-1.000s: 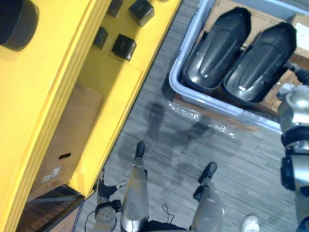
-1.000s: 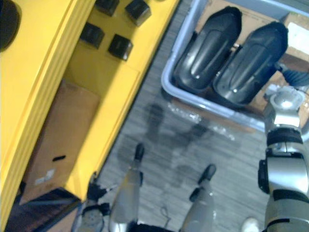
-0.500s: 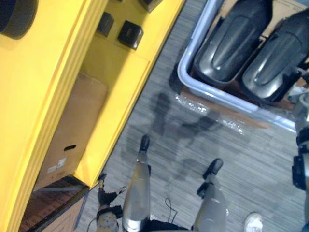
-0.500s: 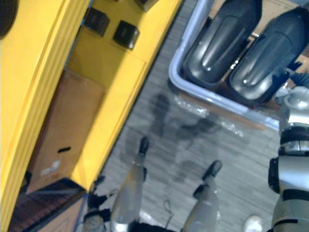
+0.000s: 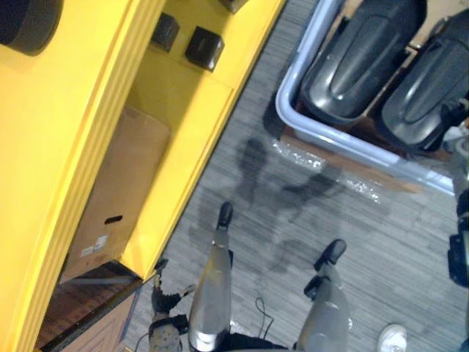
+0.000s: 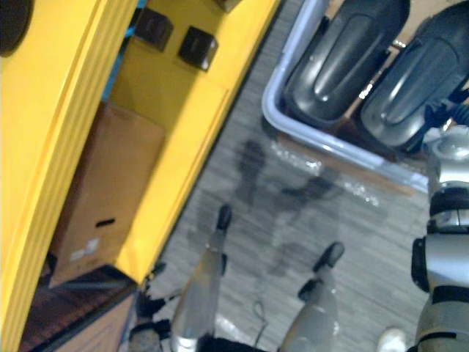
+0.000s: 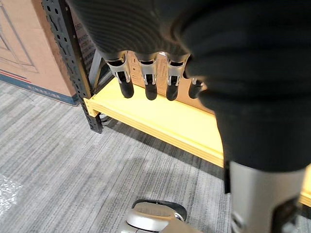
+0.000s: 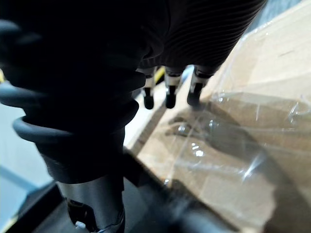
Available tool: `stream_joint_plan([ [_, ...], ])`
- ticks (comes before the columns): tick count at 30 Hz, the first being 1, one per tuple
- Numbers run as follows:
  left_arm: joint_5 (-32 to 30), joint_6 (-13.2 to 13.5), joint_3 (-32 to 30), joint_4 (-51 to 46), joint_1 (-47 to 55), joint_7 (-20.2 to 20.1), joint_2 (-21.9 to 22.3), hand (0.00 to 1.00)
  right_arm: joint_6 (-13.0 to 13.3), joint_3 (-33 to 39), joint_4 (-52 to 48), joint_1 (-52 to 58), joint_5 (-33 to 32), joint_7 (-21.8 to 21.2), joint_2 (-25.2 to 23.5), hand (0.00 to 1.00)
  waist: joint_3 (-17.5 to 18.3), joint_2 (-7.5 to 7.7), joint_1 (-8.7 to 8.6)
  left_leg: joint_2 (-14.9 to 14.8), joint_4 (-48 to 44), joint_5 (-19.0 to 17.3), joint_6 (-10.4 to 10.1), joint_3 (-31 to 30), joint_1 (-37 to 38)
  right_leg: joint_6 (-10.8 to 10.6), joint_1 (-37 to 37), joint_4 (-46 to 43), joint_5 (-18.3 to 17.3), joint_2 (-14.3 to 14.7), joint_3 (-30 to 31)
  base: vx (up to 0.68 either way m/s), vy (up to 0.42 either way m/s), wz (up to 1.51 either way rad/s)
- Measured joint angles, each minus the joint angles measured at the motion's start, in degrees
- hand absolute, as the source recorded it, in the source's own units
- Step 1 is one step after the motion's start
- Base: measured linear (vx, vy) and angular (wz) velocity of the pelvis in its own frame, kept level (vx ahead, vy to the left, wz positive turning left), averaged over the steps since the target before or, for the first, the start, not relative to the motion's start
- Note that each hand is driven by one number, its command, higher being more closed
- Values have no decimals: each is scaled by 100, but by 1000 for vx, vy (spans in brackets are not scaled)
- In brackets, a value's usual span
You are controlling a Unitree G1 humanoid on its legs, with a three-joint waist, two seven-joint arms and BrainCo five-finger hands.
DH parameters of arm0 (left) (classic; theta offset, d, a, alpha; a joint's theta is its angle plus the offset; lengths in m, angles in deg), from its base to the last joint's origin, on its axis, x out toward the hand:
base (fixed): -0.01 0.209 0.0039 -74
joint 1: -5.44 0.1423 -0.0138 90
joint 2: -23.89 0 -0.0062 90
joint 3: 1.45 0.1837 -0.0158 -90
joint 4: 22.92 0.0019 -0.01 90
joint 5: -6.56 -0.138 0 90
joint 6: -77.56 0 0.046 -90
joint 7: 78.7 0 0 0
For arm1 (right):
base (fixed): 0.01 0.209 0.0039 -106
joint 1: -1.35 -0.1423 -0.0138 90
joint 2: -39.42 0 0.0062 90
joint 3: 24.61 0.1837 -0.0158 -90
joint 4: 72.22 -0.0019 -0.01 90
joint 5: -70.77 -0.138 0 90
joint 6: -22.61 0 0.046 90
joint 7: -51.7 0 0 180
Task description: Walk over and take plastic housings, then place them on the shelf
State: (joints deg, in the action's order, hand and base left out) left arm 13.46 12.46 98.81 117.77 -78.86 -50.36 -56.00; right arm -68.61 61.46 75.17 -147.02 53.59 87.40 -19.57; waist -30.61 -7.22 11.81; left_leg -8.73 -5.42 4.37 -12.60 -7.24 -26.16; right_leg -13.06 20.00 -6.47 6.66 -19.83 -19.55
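Observation:
Two long dark grey plastic housings [image 5: 359, 62] [image 5: 421, 95] lie side by side in a pale grey bin [image 5: 344, 139] on the floor at the upper right. The yellow shelf [image 5: 183, 110] runs along the left. My left hand [image 7: 146, 82] hangs low beside the shelf's bottom board, fingers relaxed, nothing in it. My right hand [image 6: 445, 116] hangs by the near end of the right housing. In its wrist view my right hand's fingers [image 8: 168, 94] point loosely down over film-covered cardboard [image 8: 233, 145] and hold nothing.
Small black boxes [image 5: 204, 48] [image 5: 164, 31] sit on the shelf, and a cardboard box [image 5: 117, 194] on a lower level. A dark round object [image 5: 26, 22] is on top. The shelf's dark upright [image 7: 73, 63] meets grey carpet. A person's white shoe [image 5: 392, 339] is at the lower right.
The whole picture has shifted, so the camera has moved: shelf and bin now sit further up and right. My right hand hangs a little lower than before, and my left has shifted at the same height.

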Motion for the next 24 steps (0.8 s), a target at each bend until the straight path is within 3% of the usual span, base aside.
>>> stream_joint_plan([
  [4,228,-3,-21,-147,17,4,11,0,37,494,-1116,370,162,681,-106,0,-2,3,-34,-2,1,0,0,49,13,6,30,0,7,0,63,15,-1,-4],
  [8,455,-59,-143,-282,132,-56,1,0,12,915,-2553,812,693,1354,-276,0,-12,69,-226,-21,94,0,1,191,161,18,42,0,17,4,207,8,-2,-14],
  [13,680,-167,-408,-362,270,-240,-46,0,-159,982,-3559,1128,1102,1820,-743,0,-4,330,-451,-86,149,-3,-1,354,216,39,167,4,33,54,373,-5,-12,-18],
  [17,854,-215,-578,-391,274,-374,-43,0,-276,885,-4169,1353,1146,1791,-1121,0,-2,487,-470,-99,149,-3,-1,404,231,47,189,3,40,63,412,0,-4,-5],
  [24,848,-257,-720,-416,273,-425,22,0,-655,362,-3792,1331,1086,1298,-1550,0,0,510,-376,-95,142,0,2,357,230,48,165,-7,40,62,391,-1,0,1],
])
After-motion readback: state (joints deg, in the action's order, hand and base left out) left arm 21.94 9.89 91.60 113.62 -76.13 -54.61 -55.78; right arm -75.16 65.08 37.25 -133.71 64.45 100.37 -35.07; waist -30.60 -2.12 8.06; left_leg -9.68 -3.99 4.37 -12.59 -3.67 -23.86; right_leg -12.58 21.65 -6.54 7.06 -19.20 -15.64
